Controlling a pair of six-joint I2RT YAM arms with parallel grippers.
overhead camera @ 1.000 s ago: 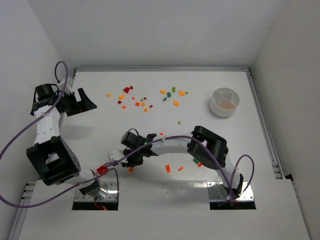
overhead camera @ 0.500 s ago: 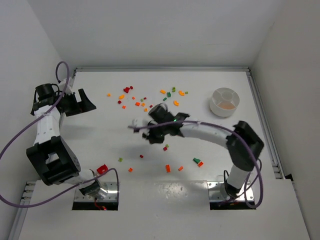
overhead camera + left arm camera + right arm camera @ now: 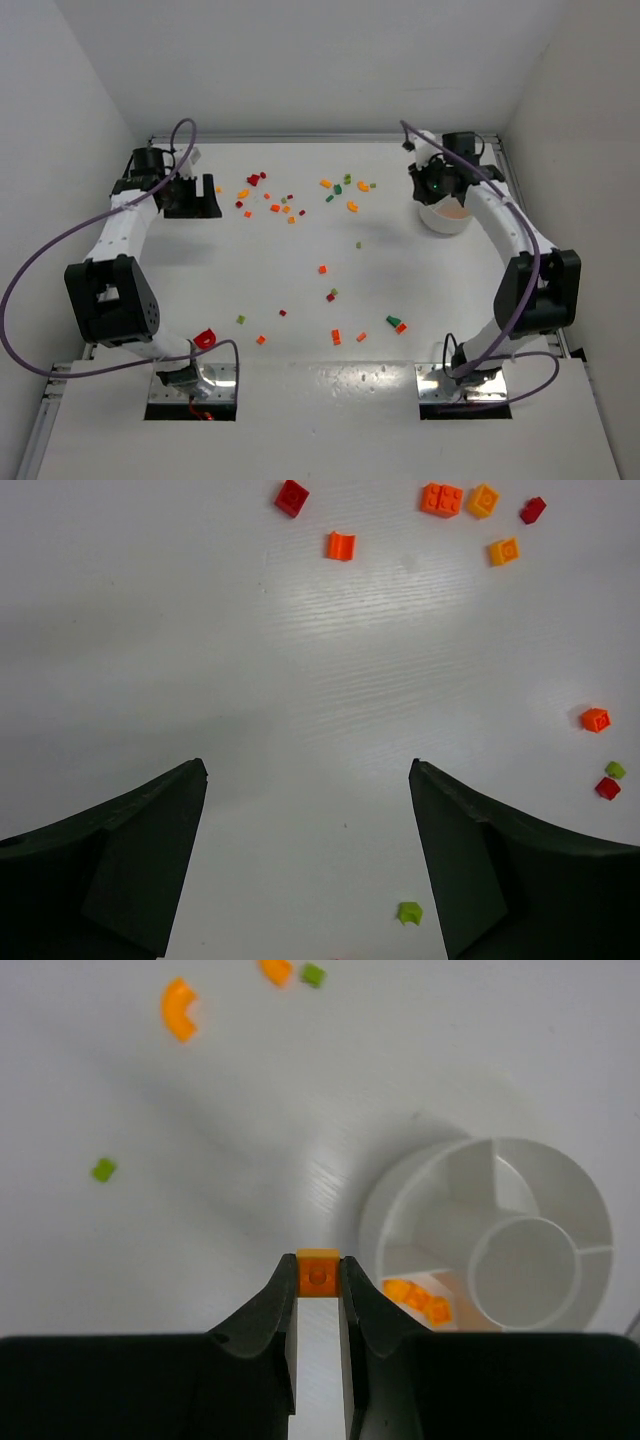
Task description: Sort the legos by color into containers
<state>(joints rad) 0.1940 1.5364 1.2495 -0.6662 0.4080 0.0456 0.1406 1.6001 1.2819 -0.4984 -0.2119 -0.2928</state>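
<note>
My right gripper [image 3: 318, 1278] is shut on a small orange lego [image 3: 318, 1272], held above the table just left of the white divided dish [image 3: 392, 1198]. One of its containers holds several orange legos [image 3: 420, 1298]; the central well looks bare. From above, the right gripper [image 3: 436, 186] hangs at the dish's [image 3: 448, 224] far-left rim. My left gripper [image 3: 308, 770] is open over bare table, with a green lego [image 3: 408, 912] by its right finger and orange and red legos [image 3: 340, 545] farther off. Red, orange, yellow and green legos [image 3: 285, 205] lie scattered right of the left gripper [image 3: 197, 196].
More loose legos [image 3: 336, 336] lie near the front middle of the table. A red piece [image 3: 205, 338] sits by the left arm's base. Metal rails [image 3: 525, 230] and white walls bound the table. Purple cables [image 3: 30, 290] loop off both arms.
The right arm swung from the front-left middle of the table across to the dish at the far right, carrying the orange lego. The left gripper moved right toward the far lego cluster.
</note>
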